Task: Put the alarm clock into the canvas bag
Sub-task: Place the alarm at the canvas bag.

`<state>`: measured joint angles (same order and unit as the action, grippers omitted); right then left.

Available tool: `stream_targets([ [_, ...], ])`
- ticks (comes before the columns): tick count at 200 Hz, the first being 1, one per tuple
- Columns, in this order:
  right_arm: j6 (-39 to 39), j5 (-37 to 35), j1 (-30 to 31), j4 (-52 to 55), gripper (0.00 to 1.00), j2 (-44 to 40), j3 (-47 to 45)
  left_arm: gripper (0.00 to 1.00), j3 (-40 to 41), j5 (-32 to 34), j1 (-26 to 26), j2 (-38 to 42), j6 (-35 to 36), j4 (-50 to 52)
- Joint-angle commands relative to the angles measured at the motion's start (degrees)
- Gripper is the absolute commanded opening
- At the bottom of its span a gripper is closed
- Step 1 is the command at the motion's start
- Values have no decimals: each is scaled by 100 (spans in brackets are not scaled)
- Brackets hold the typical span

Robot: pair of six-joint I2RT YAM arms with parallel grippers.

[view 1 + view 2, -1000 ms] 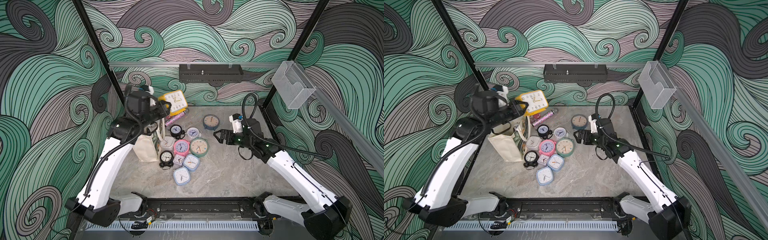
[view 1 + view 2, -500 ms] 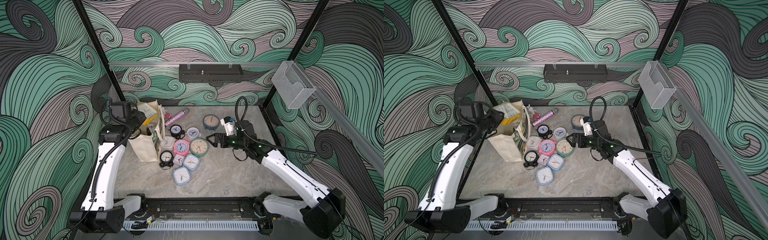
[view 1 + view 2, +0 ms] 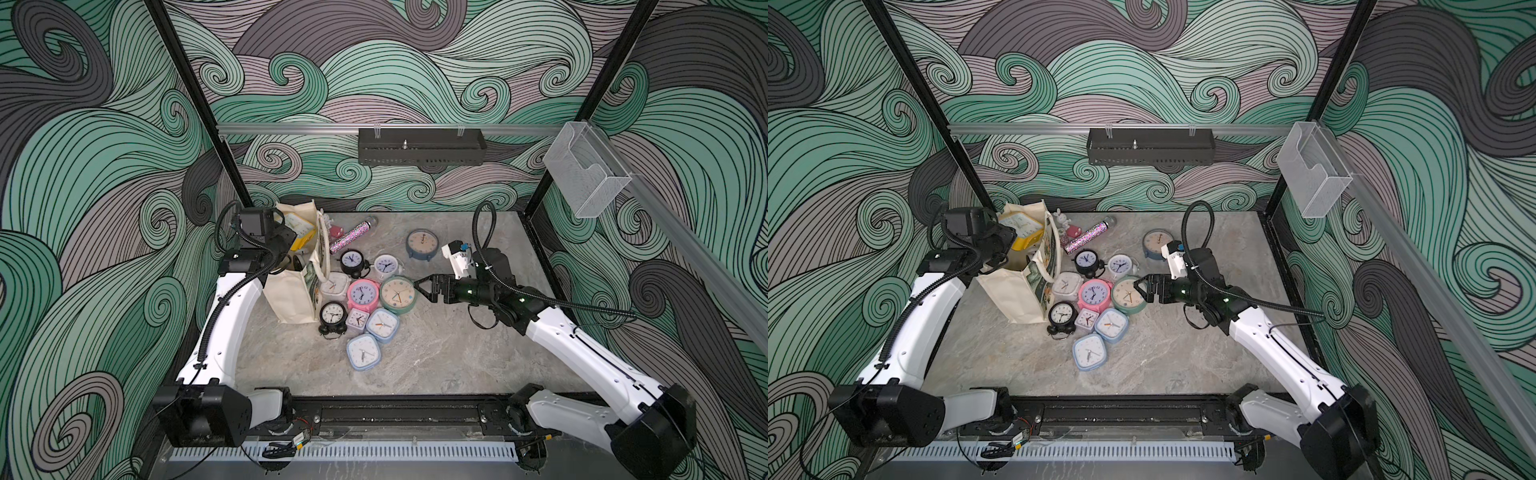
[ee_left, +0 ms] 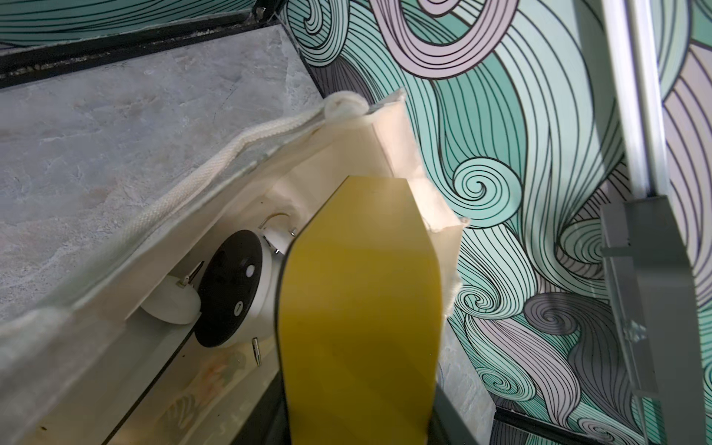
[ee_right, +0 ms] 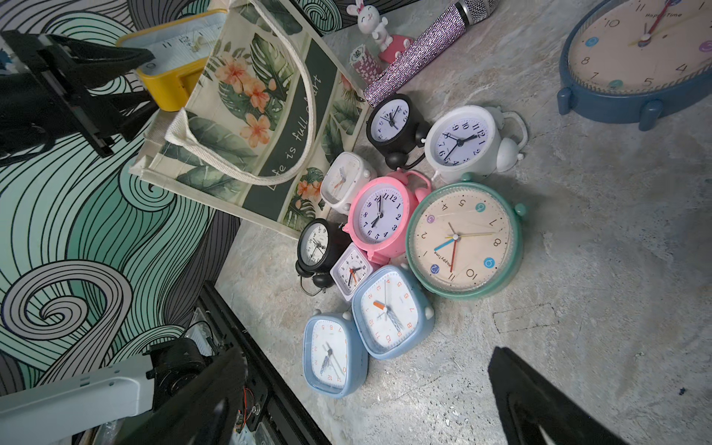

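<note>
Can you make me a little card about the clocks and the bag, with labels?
Bag: canvas bag, standing open on the table
Left pincer: shut on yellow clock at the bag's mouth
Already in bag: white clock with a black back
Right pincer: open, beside teal clock
Loose clocks on table: ten

Top views high, downward; wrist views share canvas bag point(image 5: 269, 115).

Bag point(image 3: 291, 295) mouth filled by yellow clock point(image 3: 1021, 225). Clock pile point(image 3: 361, 293) crowds bag's 3 o'clock side. Table point(image 3: 457, 353) bare at pile's 5 o'clock.
</note>
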<state>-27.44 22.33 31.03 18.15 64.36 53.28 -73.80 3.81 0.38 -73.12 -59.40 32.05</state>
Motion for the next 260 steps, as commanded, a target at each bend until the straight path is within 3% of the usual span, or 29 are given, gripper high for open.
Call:
stream_targets([
  [1, 128, -54, 35, 113, 99, -129, -28, 22, -35, 200, 56, -130, -397, -665],
  [109, 98, -84, 39, 165, 99, -119, -62, 27, 242, 102, 57, -1223, -1150, -1009],
  [185, 112, -307, 42, 215, 99, -82, -133, 61, 280, 166, 56, -1277, -985, -767],
  [260, 170, -635, 30, 415, 99, -103, -82, 90, 85, 295, 58, -658, -664, -183],
])
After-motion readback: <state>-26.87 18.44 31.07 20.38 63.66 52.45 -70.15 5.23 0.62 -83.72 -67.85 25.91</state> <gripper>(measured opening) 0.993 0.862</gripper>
